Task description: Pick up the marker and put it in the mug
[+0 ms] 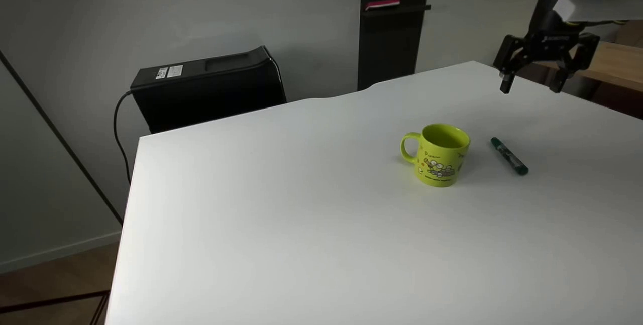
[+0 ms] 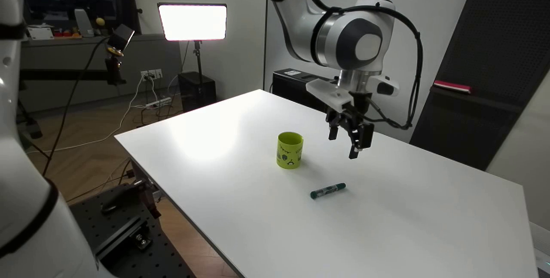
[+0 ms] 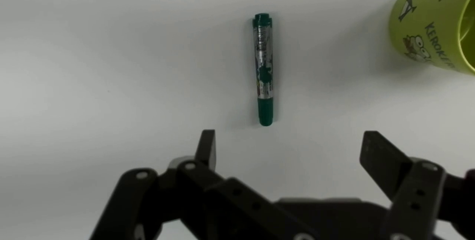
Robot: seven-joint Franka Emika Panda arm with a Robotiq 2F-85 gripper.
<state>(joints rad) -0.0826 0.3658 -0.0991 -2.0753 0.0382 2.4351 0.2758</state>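
Marker [image 3: 264,65], green with silvery printed barrel: lying on the table [image 1: 281,214], lower than the gripper [image 1: 531,86] and apart from it. Gripper: over the table, jaws parted wide. Mug [image 1: 440,164], yellow-green: upright, lower than the gripper, off to one side, near the marker. Table: white, glare-patched. Farther from the gripper: black box [image 1: 211,89], grey wall [image 1: 301,23], red item [image 1: 383,3] on black ledge [image 1: 413,9], lit lamp panel [image 2: 192,22] on its stand [image 2: 198,59].
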